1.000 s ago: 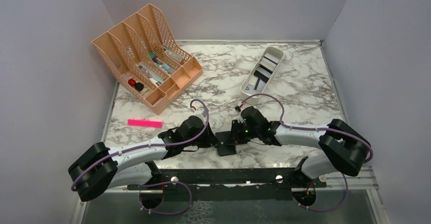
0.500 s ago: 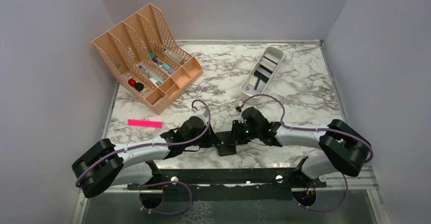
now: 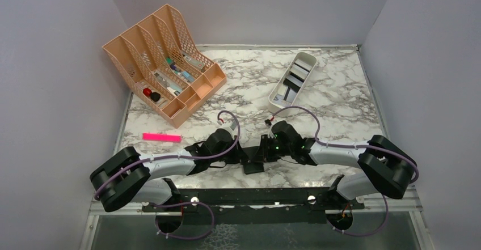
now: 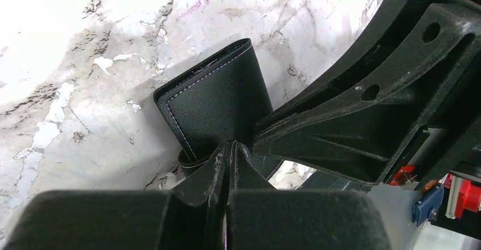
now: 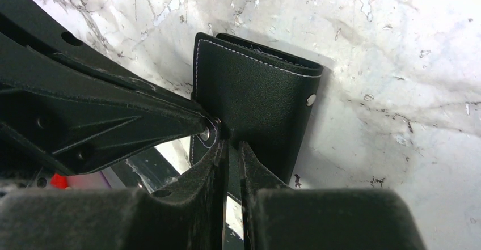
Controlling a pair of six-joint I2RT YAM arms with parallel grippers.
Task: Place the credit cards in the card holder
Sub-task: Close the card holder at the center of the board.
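Note:
The card holder (image 3: 252,167) is a black stitched leather wallet lying on the marble table near the front middle. It also shows in the left wrist view (image 4: 212,105) and the right wrist view (image 5: 261,100). My left gripper (image 3: 244,158) (image 4: 230,147) is shut on the middle of its left side. My right gripper (image 3: 259,155) (image 5: 231,143) is shut on a thin flap of it from the right, beside a snap button. The credit cards (image 3: 294,81), grey, white and dark, lie in a white tray (image 3: 274,97) at the back right.
A peach mesh desk organiser (image 3: 164,57) with small items stands at the back left. A pink strip (image 3: 161,138) lies on the table left of the arms. Grey walls close in both sides and the back.
My left arm has slid to the right and stretched lower toward the card holder. The right arm and the card holder have barely moved.

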